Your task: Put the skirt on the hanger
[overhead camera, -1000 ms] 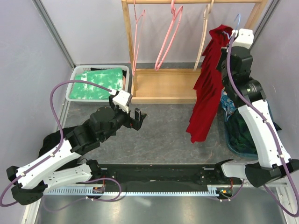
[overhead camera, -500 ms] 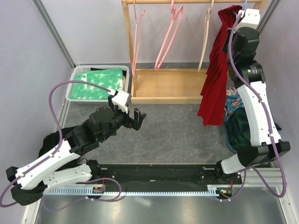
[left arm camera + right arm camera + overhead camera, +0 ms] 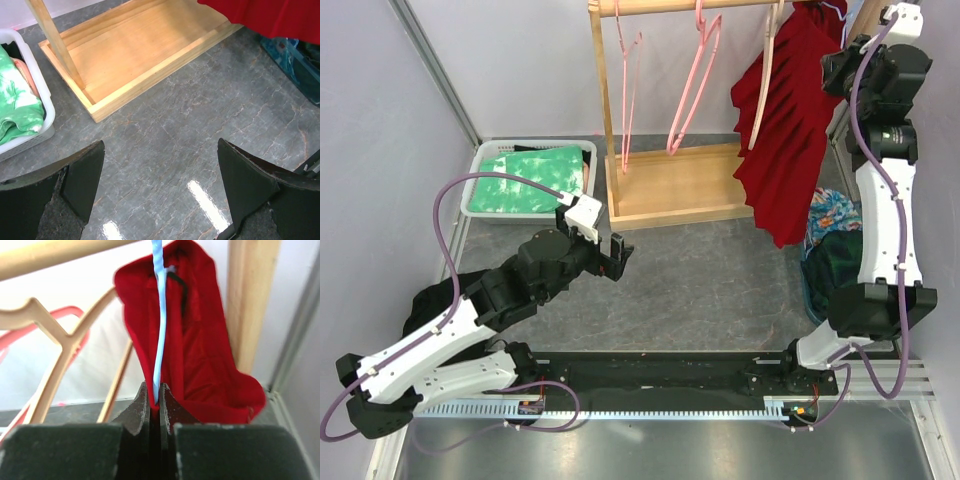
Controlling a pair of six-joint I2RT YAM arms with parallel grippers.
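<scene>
Arms: two.
- Right gripper (image 3: pixel 154 391): raised high at the rack's right end, jaws pressed together on the wire of the blue hanger (image 3: pixel 158 315).
- Left gripper (image 3: pixel 160 185): well above the table (image 3: pixel 700 280), jaws spread wide, holding nothing.

Skirt (image 3: pixel 785 130): one, red. It hangs at the right end of the rack (image 3: pixel 670 190), gathered about the blue hanger's wire, with its hem dangling past the corner of the rack's base. Whether the hook sits on the rail cannot be told.

Hangers: four.
- Blue hanger: one, as above.
- Pink hangers (image 3: pixel 687 100): two, on the rail.
- Tan hanger (image 3: pixel 764 80): one, just beside the skirt.

Containers: two.
- White basket (image 3: pixel 477 165): left of the rack, holding a green cloth (image 3: pixel 530 180).
- Teal tub (image 3: pixel 815 300): at the right, full of clothes.

Black cloth (image 3: pixel 425 300): one, under the left arm.
</scene>
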